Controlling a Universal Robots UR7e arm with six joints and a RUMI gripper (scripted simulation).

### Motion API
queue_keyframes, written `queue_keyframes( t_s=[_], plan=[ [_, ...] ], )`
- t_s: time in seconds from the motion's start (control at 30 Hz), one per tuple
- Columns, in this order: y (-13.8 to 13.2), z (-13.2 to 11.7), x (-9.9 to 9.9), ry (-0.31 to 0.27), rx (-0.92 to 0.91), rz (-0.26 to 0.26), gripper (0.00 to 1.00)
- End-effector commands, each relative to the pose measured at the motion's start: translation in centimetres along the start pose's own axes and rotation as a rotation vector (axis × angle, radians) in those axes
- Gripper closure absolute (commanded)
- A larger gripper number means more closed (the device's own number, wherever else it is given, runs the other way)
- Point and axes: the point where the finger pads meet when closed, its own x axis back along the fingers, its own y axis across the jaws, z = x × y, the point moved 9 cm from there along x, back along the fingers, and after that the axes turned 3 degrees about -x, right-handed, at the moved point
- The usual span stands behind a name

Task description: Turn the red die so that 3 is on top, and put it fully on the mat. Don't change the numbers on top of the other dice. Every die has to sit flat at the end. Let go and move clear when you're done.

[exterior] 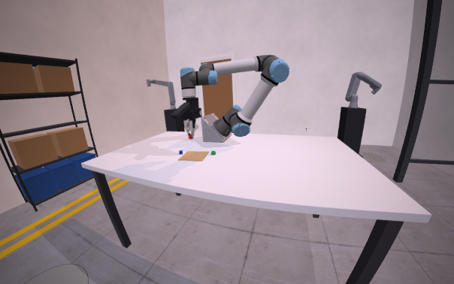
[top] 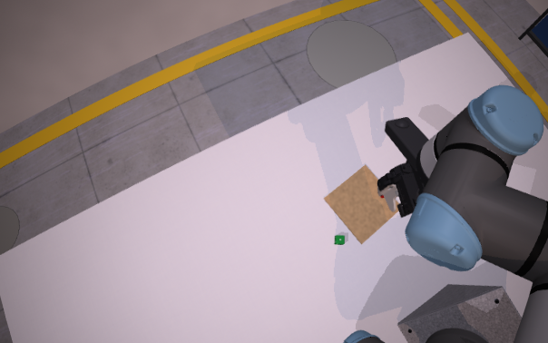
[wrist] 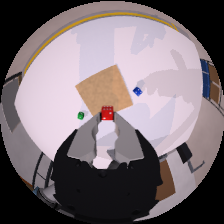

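Note:
My gripper point(exterior: 190, 136) point(wrist: 107, 112) is shut on the red die point(top: 382, 196) point(exterior: 190, 137) point(wrist: 107, 113) and holds it in the air above the table. In the top view only a speck of the red die shows by the fingertips, over the right part of the tan mat. The mat point(top: 358, 204) point(exterior: 193, 156) point(wrist: 102, 87) lies flat on the table. A green die point(top: 339, 240) point(exterior: 213, 152) point(wrist: 81, 115) sits on the table beside the mat. A blue die point(exterior: 180, 152) point(wrist: 137, 91) sits on the other side of the mat; the arm hides it in the top view.
The white table point(top: 181, 236) point(exterior: 286, 169) bears the mat and dice. The arm's grey wedge-shaped base point(top: 454, 308) point(exterior: 210, 131) stands on the table behind the mat, on the green die's side. Shelves with boxes point(exterior: 34, 148) stand beyond the table.

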Motion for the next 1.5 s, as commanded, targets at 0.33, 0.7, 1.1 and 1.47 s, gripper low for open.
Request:
queue_keyframes(
  t_s=[0.33,0.7,1.1,1.47],
  plan=[
    [-1.2,0.3,0.2,0.002,0.205,0.002,0.97],
    [-1.3,0.3,0.2,0.002,0.213,0.002,0.97],
    [-1.3,0.3,0.1,0.002,0.213,0.002,0.97],
    [-1.3,0.3,-2.8,0.002,0.213,0.002,0.97]
  ],
)
